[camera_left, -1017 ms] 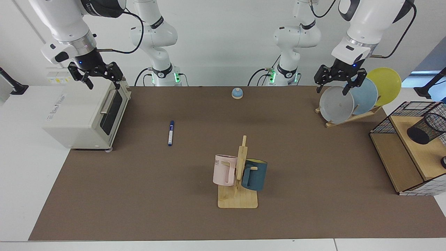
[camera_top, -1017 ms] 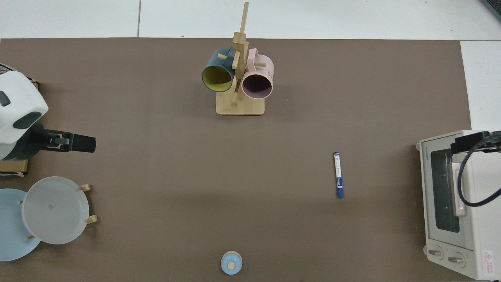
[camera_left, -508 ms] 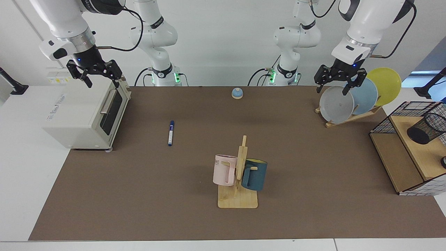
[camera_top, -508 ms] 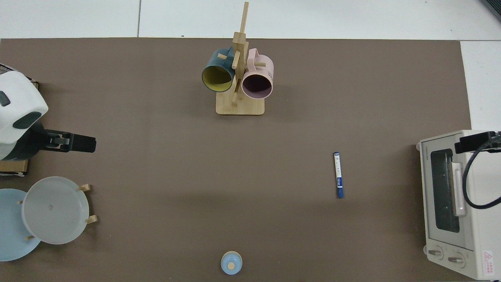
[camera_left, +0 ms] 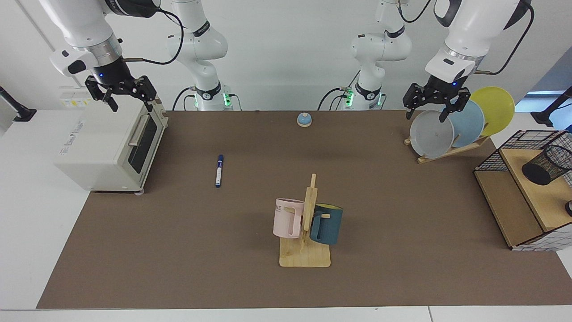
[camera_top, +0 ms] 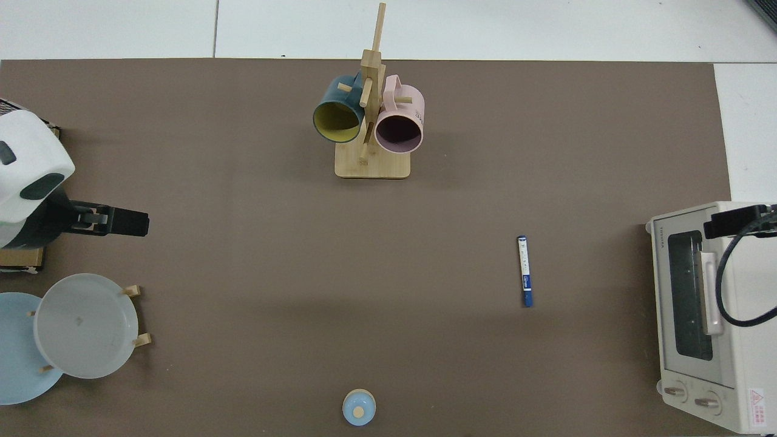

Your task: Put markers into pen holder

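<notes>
The right gripper and the left gripper (both open) hang empty; one marker, one pen holder, two mugs, three plates.

The pen holder only shows up in the facing view, cut off by the picture's edge, and sits on a wire rack that's cropped too. From the top, the arm beside the grey plate hides that rack almost entirely. The toaster oven runs off the top view's edge, with a gripper over it half cropped. Print on the marker is too small to read.
</notes>
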Robot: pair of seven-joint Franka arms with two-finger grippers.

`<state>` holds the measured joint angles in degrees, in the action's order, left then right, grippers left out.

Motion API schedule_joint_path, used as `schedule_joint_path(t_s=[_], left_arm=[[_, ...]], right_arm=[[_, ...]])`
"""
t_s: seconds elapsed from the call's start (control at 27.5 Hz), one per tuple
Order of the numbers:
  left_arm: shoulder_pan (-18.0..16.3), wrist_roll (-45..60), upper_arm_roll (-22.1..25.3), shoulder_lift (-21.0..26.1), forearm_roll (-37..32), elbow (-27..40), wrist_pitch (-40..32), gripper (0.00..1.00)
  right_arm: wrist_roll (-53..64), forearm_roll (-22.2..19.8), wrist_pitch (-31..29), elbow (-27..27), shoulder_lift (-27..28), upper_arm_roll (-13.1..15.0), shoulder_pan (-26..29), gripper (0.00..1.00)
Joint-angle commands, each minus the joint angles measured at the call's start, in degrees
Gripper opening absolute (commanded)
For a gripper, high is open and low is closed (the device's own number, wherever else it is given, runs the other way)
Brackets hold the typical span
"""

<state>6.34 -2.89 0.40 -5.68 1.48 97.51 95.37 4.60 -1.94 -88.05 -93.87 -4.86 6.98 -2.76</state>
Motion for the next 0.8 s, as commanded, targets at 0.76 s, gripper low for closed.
schedule_joint_path(t_s=[0.76], left_arm=[[-0.19,0.61,-0.04,-0.38,-0.33,-0.39,-1.15,1.0]], right_arm=[[-11.71,0.62,-22.77,-18.71,6.87,-10.15,-1.89,1.0]])
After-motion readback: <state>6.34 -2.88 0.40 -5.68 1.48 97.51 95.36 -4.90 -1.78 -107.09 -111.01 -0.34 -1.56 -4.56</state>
